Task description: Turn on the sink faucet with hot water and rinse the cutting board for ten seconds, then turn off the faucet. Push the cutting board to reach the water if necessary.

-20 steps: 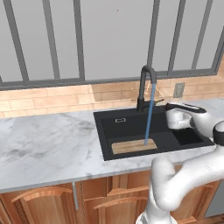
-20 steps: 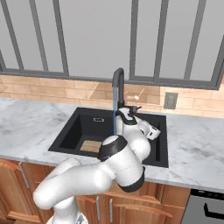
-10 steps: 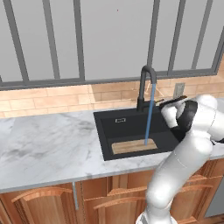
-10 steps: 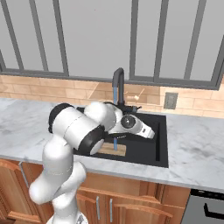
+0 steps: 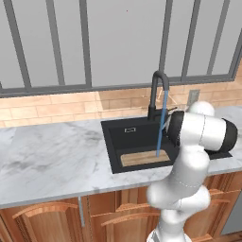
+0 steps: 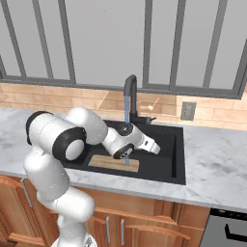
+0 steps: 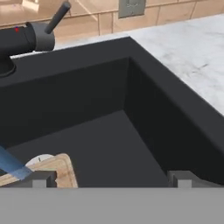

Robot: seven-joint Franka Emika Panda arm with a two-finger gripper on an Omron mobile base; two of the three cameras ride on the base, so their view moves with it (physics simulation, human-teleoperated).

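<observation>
Against the front wall of the black sink [image 5: 116,142] lies one tan cutting board [image 5: 142,157], grain showing, one blue stream of water [image 5: 161,126] striking its right end from one black faucet [image 5: 156,94]. Since half a second ago the arm has swung; the tool [image 7: 111,177] stands open, empty, over the basin's right half.

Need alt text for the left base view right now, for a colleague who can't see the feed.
A thin blue stream of water runs from the black gooseneck faucet onto a tan cutting board lying in the black sink. The robot's white arm rises at the lower right and bends over the basin's right side, in a marble counter beneath a window.
</observation>
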